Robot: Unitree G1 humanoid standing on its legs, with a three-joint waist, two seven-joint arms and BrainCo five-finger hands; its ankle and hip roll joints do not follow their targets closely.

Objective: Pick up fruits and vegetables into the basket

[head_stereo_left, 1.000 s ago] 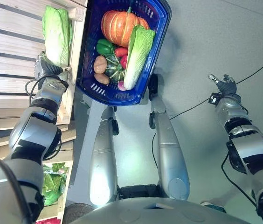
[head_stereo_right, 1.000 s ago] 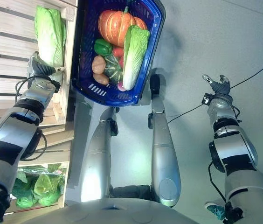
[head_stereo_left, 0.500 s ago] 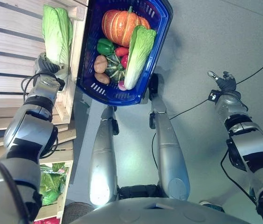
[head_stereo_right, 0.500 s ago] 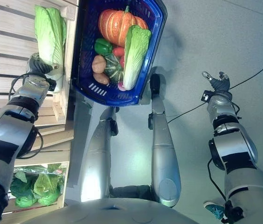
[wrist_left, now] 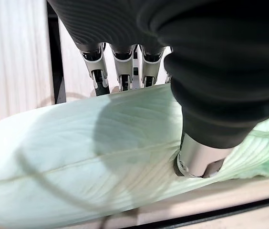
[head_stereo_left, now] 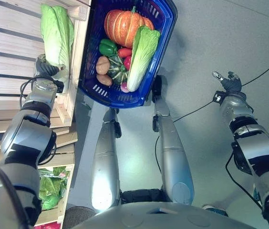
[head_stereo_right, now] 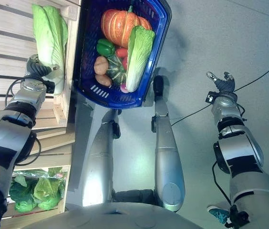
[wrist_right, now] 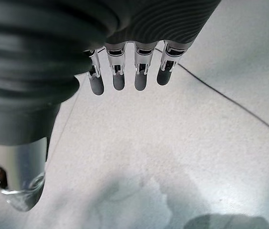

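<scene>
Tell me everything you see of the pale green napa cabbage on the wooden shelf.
The pale green napa cabbage is long, with veined, crinkled leaves and a whitish base. It lies lengthwise on the slatted wooden shelf, beside the blue plastic basket. The left hand grips its base end, fingers curled over one side and thumb pressing the other.

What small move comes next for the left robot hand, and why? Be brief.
Probably lift the cabbage off the wooden shelf toward the basket. The left robot hand is curled round its base, which rests on the slats, and the basket lies just beside it.
</scene>
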